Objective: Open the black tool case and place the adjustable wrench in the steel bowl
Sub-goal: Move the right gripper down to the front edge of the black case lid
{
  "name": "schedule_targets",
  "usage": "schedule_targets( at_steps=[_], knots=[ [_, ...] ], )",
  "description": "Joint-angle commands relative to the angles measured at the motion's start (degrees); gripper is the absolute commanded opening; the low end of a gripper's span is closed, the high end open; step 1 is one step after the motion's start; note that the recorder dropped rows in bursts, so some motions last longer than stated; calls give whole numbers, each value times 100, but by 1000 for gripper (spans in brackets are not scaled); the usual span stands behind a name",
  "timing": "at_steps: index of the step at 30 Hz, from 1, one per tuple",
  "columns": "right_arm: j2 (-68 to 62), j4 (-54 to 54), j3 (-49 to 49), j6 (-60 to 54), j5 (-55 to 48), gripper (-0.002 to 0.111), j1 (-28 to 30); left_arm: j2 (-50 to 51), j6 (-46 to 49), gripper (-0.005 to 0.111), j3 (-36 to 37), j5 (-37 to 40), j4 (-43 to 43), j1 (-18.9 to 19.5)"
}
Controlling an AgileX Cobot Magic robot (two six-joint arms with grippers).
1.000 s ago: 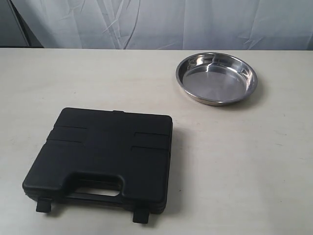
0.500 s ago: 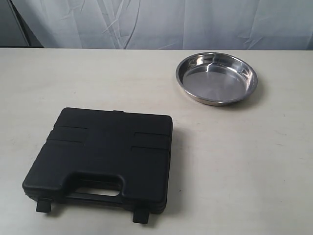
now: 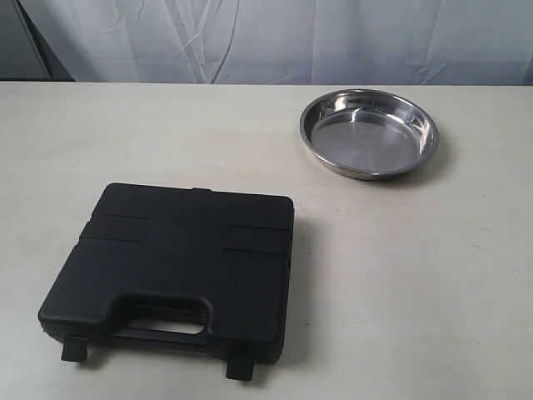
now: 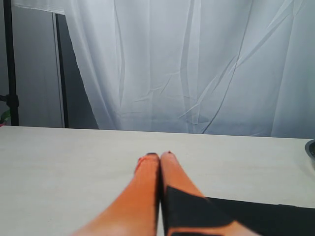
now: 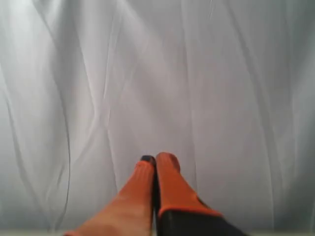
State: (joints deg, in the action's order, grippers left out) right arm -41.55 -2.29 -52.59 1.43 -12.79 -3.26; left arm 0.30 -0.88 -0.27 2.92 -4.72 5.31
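Observation:
The black tool case (image 3: 171,267) lies closed on the table at the front left, handle cut-out toward the front edge. Its two latches (image 3: 73,350) stick out from the front side. The adjustable wrench is hidden; nothing of it shows. The steel bowl (image 3: 368,133) stands empty at the back right. Neither gripper shows in the exterior view. My left gripper (image 4: 160,156) is shut with nothing held, its orange fingers pointing over the table; the case (image 4: 275,219) is a dark patch beside them. My right gripper (image 5: 155,158) is shut and faces the white curtain.
A pale table (image 3: 416,275) carries both objects, with bare surface between the case and the bowl. A white curtain (image 3: 275,37) hangs behind the table's far edge. A dark stand (image 4: 10,64) rises at the back left in the left wrist view.

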Motion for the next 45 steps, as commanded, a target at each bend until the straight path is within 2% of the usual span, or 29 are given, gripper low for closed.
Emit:
schedule_targets(
  at_steps=[1, 3, 5, 12, 14, 17, 21, 25, 26, 27, 30, 32, 38, 45],
  knots=[
    [-1392, -1370, -705, -2492, -2642, -1, -876, -30, -5, 0, 27, -9, -7, -27],
    [-1927, -2128, -785, -3237, -3070, -1, -1379, -30, -5, 0, 27, -9, -7, -27],
    [-2445, -2439, -798, -3471, -3208, -1, -1932, -30, -5, 0, 27, -9, -7, -27],
    [-3917, -1438, -798, -3480, -3493, -1, -3660, -30, -5, 0, 27, -9, -7, -27],
    [-4389, -1326, -866, -3503, -3505, -1, -4337, -30, -5, 0, 27, -9, -7, -27],
    [-5093, -1256, -1149, -3525, -3573, -1, -5357, -30, -5, 0, 27, -9, -7, -27],
    [-5878, -695, -1722, -3299, -3427, -1, -6230, -30, -5, 0, 27, -9, -7, -27],
    [-6584, -439, -2346, -3001, -3758, -1, -6348, -30, -5, 0, 27, -9, -7, -27],
    [-6712, -461, -2488, -2942, -3801, 3, -6348, -30, -5, 0, 27, -9, -7, -27],
    [-6791, -524, -2567, -2942, -3812, 9, -6348, -30, -5, 0, 27, -9, -7, -27],
    [-6941, -613, -2749, -2942, -3763, 45, -6348, -30, -5, 0, 27, -9, -7, -27],
    [-7003, -510, -2768, -2942, -3763, 53, -6348, -30, -5, 0, 27, -9, -7, -27],
    [-7241, -314, -2768, -2942, -3637, 49, -6348, -30, -5, 0, 27, -9, -7, -27],
    [-7648, -191, -2768, -2942, -3483, 49, -6348, -30, -5, 0, 27, -9, -7, -27]
  ],
)
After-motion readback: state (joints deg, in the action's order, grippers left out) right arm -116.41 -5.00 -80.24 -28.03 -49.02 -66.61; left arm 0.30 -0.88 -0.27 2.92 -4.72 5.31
